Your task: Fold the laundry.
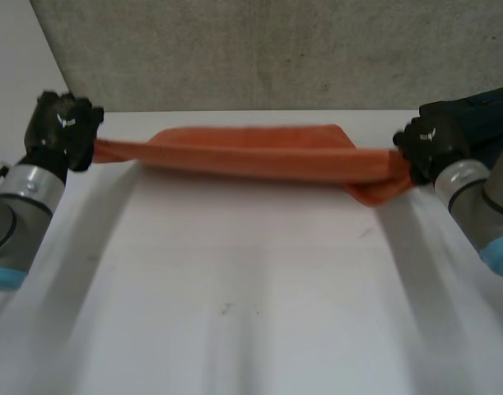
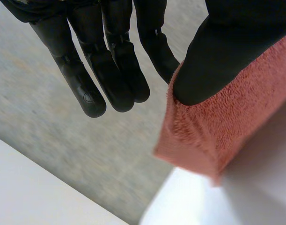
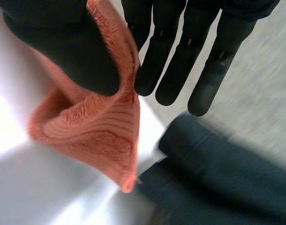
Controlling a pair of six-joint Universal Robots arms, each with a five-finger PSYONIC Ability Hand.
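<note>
Towel stretched across far side of white table, grey bkgd

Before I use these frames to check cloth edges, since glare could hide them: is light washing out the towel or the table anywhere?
Head view: even light, orange towel plain against the white table. Left wrist view: table bright below the towel's corner, yet the edge is distinct. Right wrist view: strongest white patch on the table beside the hanging corner; the edge there is readable too.
</note>
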